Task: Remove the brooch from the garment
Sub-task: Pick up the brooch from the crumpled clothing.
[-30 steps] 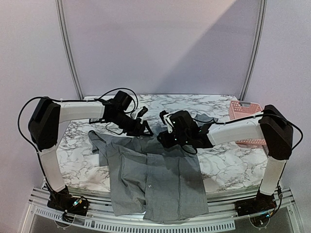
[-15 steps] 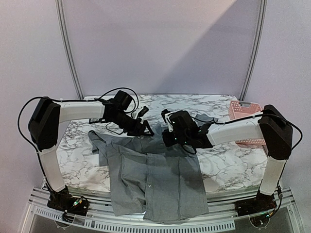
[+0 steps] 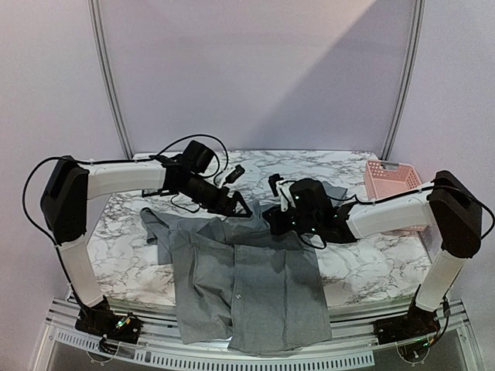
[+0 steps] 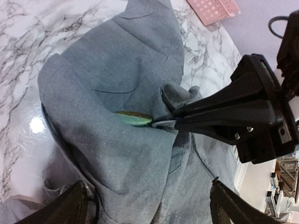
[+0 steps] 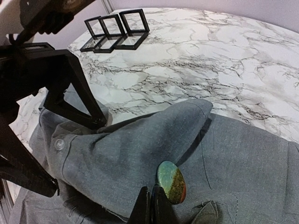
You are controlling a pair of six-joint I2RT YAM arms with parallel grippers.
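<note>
The grey garment (image 3: 247, 286) lies spread on the marble table, its collar end bunched up between my two arms. The brooch (image 5: 171, 182), an oval green, brown and red stone, sits on a raised fold of the garment (image 5: 140, 144); in the left wrist view the brooch (image 4: 133, 118) shows edge-on. My right gripper (image 5: 152, 207) is shut, its tips pressed to the fabric at the brooch's lower left edge. I cannot tell whether cloth is pinched. My left gripper (image 4: 149, 205) is open wide, straddling the bunched fabric just left of the brooch.
A pink basket (image 3: 390, 182) stands at the table's right edge. Three black square frames (image 5: 117, 30) lie on the marble beyond the shirt. The shirt's hem hangs over the near edge between the arm bases.
The right gripper has closed beside the brooch. Both grippers have shifted a little to the right. The left gripper has opened wider.
</note>
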